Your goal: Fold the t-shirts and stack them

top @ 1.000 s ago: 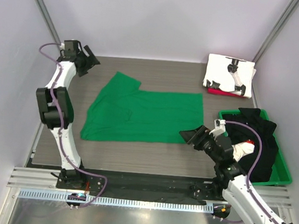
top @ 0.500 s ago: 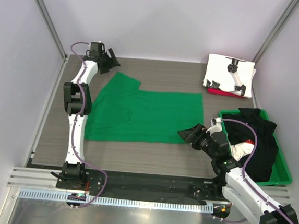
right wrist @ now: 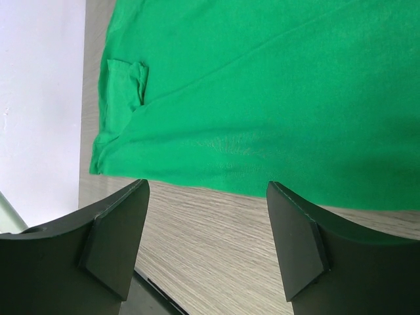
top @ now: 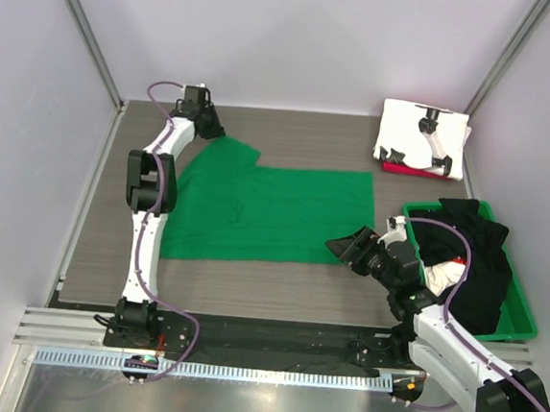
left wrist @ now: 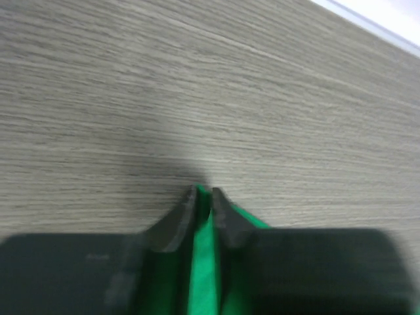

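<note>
A bright green t-shirt (top: 275, 211) lies spread flat in the middle of the table. My left gripper (top: 213, 132) is at its far left corner, shut on a fold of the green cloth (left wrist: 205, 262) that shows between the fingers; in the left wrist view the left gripper (left wrist: 205, 192) rests low on the wood. My right gripper (top: 343, 248) hovers open just off the shirt's near right corner. In the right wrist view the right gripper (right wrist: 207, 187) holds nothing, with the shirt's edge (right wrist: 262, 85) just beyond its tips. A folded white t-shirt with black print (top: 422, 137) lies on a red one (top: 392, 167) at the back right.
A rigid green bin (top: 523, 322) stands at the right edge, holding black t-shirts (top: 473, 257) and a bit of white cloth (top: 447, 274). Grey walls and slanted metal posts close in the table. The arm bases sit on a rail along the near edge.
My left arm swung in from the far left corner of the table to the green shirt's far left corner and shut on the cloth. The right gripper barely shifted.
</note>
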You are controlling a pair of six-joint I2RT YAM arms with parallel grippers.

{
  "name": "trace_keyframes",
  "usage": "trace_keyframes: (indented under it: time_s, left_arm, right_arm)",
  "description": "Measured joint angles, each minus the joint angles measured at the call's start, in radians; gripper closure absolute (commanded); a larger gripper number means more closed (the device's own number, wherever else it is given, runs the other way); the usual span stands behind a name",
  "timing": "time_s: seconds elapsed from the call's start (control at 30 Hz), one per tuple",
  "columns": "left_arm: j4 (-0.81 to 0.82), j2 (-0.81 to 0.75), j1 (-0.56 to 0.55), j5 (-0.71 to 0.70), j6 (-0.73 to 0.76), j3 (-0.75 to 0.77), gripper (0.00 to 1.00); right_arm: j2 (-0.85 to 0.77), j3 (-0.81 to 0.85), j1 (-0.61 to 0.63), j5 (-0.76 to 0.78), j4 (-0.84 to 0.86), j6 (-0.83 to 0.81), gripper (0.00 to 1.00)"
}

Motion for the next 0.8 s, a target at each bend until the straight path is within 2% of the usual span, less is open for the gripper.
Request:
trace_keyframes:
  time_s: [0.03, 0.17, 0.27, 0.4, 0.57, 0.7, 0.8]
  left_arm:
    - [0.003, 0.000, 0.000, 0.000, 0.002, -0.004, 1.00]
    - [0.010, -0.001, 0.000, 0.001, 0.016, -0.011, 1.00]
    - [0.053, -0.025, -0.001, 0.000, 0.020, -0.064, 1.00]
    - [0.104, -0.076, -0.005, -0.001, 0.028, -0.162, 1.00]
    - [0.142, -0.099, -0.008, -0.003, 0.041, -0.212, 1.00]
    - [0.154, -0.103, -0.008, -0.004, 0.042, -0.222, 1.00]
    - [0.156, -0.103, -0.009, -0.005, 0.043, -0.224, 1.00]
  right_arm:
    - [0.004, 0.000, 0.000, 0.000, 0.000, 0.000, 0.22]
    - [0.010, 0.001, 0.000, 0.001, -0.003, 0.000, 0.22]
    - [0.040, 0.056, 0.000, 0.024, -0.084, -0.005, 0.21]
    - [0.177, 0.282, 0.000, 0.093, -0.298, -0.043, 0.20]
    - [0.308, 0.574, 0.000, 0.187, -0.497, -0.120, 0.19]
    - [0.363, 0.687, -0.012, 0.257, -0.610, -0.168, 0.19]
    - [0.384, 0.698, -0.034, 0.278, -0.658, -0.187, 0.19]
